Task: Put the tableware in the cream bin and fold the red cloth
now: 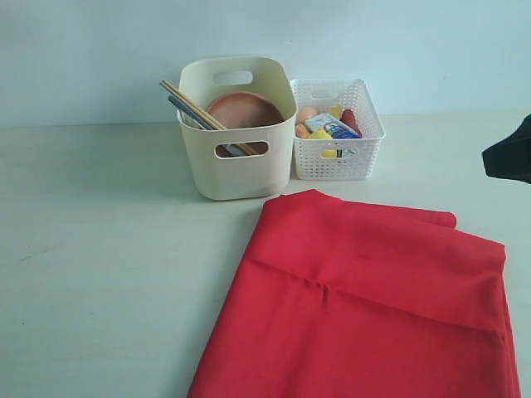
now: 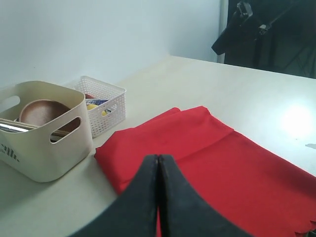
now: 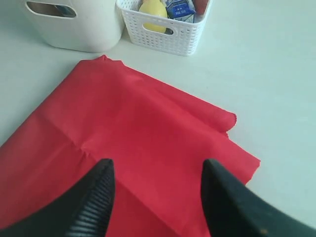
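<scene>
The red cloth [image 1: 365, 303] lies folded over on the table at the front right, one layer on another, with a crease across it. Behind it stands the cream bin [image 1: 239, 128], holding the brown wooden plate [image 1: 245, 110], the chopsticks [image 1: 192, 105] and other tableware that I cannot make out. My left gripper [image 2: 158, 159] is shut with nothing in it, raised above the cloth [image 2: 207, 158]; it is out of the exterior view. My right gripper [image 3: 157, 165] hangs open over the cloth [image 3: 138, 138]; a dark part of that arm [image 1: 510, 153] shows at the right edge.
A white lattice basket [image 1: 336, 128] with food items and a small milk carton stands right of the cream bin, close beside it. Bare table spreads to the left and right of the cloth. A pale wall is beyond the table's far side.
</scene>
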Controlling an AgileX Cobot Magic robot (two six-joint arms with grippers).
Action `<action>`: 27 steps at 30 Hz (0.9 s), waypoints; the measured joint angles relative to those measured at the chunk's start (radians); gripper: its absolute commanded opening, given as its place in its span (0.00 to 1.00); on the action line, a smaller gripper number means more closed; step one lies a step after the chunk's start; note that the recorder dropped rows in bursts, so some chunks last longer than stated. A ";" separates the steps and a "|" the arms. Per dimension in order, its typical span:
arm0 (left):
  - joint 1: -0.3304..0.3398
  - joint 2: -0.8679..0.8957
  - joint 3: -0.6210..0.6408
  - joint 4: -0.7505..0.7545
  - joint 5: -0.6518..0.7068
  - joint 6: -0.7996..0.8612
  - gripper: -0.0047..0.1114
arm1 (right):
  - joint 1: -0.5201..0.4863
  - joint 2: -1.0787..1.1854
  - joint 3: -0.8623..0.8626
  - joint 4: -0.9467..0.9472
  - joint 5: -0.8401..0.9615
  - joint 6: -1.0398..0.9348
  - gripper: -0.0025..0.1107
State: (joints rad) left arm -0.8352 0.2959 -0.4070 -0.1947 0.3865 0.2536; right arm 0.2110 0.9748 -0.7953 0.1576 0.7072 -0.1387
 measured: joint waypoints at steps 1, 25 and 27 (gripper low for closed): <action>0.000 0.000 0.004 0.000 0.000 0.000 0.04 | 0.000 0.000 0.000 0.002 0.000 -0.002 0.47; 0.543 -0.234 0.228 -0.014 -0.239 0.000 0.04 | 0.000 0.000 0.000 0.012 0.004 -0.007 0.47; 0.578 -0.254 0.256 -0.014 -0.239 0.000 0.04 | 0.000 0.000 0.000 0.012 0.004 -0.007 0.47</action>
State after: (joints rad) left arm -0.2572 0.0418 -0.1512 -0.2092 0.1478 0.2536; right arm 0.2110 0.9748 -0.7953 0.1694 0.7109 -0.1455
